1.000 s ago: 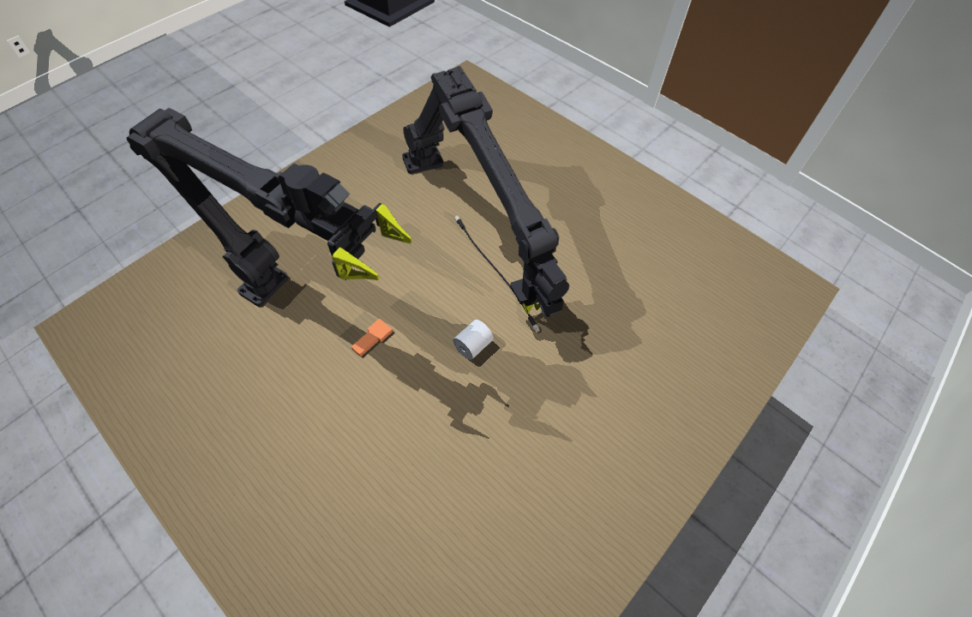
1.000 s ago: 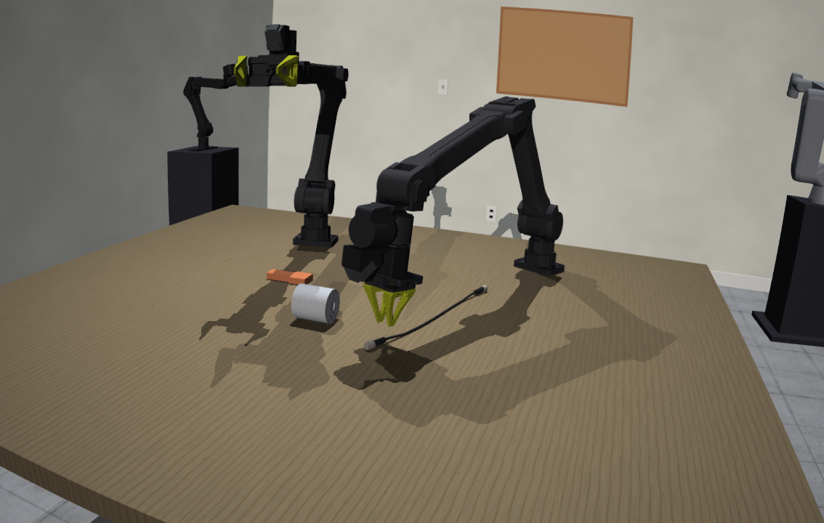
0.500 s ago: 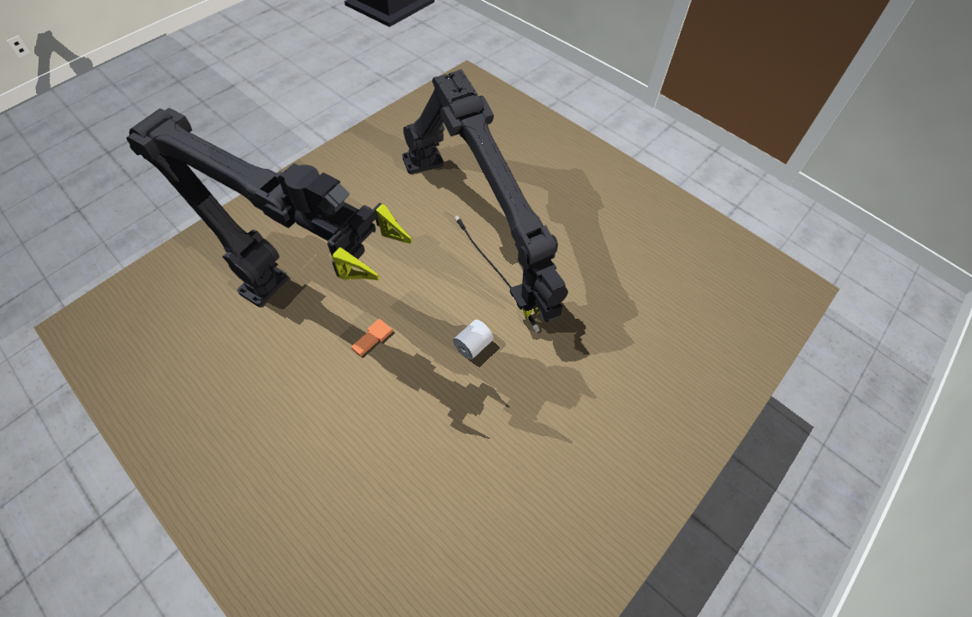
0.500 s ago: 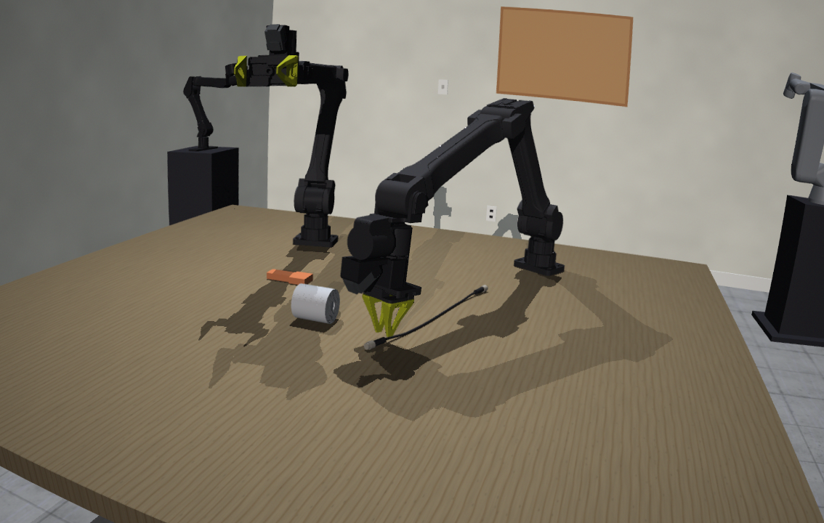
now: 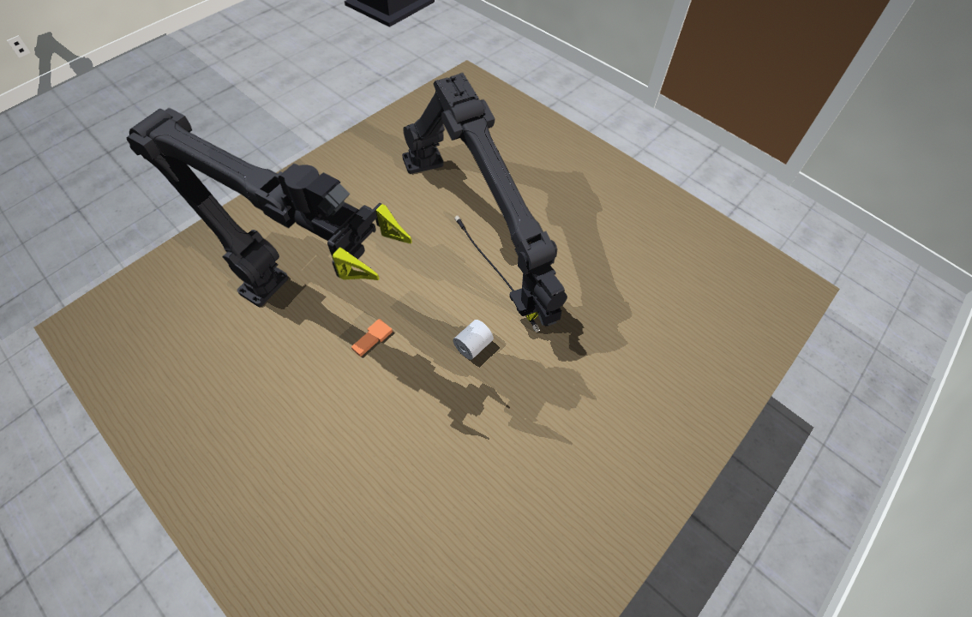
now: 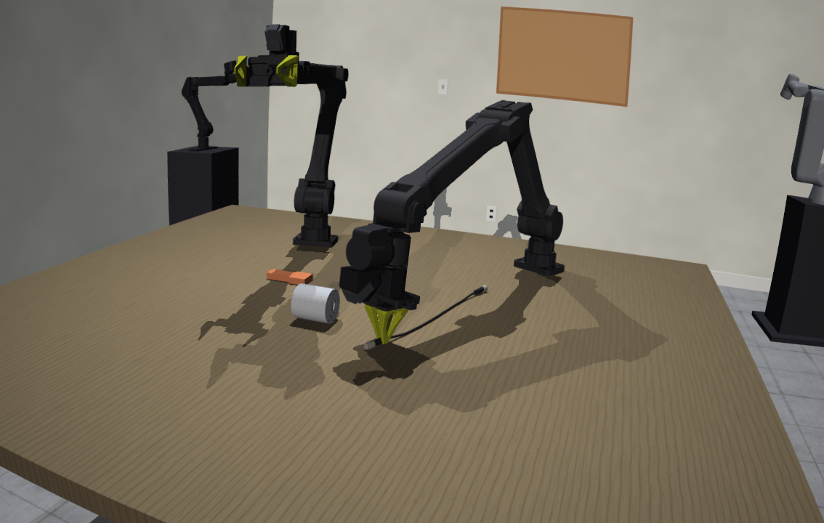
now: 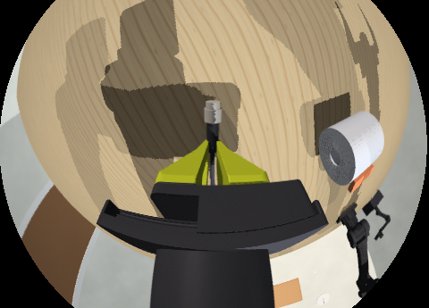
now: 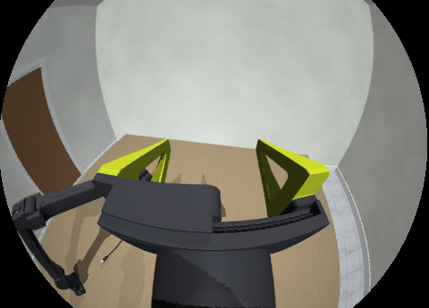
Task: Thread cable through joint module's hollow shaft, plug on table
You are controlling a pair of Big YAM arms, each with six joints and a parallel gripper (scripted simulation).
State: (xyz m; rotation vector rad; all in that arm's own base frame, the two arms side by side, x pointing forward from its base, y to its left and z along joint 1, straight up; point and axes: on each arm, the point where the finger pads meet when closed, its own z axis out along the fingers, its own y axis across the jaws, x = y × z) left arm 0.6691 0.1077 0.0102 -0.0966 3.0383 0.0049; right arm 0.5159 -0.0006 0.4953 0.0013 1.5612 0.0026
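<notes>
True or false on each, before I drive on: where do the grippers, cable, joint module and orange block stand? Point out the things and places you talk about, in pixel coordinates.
1. The left gripper (image 5: 531, 315) (image 6: 384, 341) (image 7: 212, 145) is closed on the cable (image 5: 486, 259) (image 6: 431, 318) (image 7: 213, 131) (image 8: 113, 248) near one end. True.
2. The cable runs through the joint module (image 5: 478, 335) (image 6: 312, 303) (image 7: 364, 136). False: it is wholly outside.
3. The right gripper (image 5: 393, 260) (image 6: 264, 71) (image 8: 213, 144) is open. True.
4. The orange block (image 5: 372, 338) (image 6: 289, 276) (image 7: 361, 178) sits on the joint module. False: they are apart.

orange block (image 5: 372, 338) (image 6: 288, 276) (image 7: 361, 178), brown door (image 5: 773, 73) (image 7: 55, 247) (image 8: 40, 129)
</notes>
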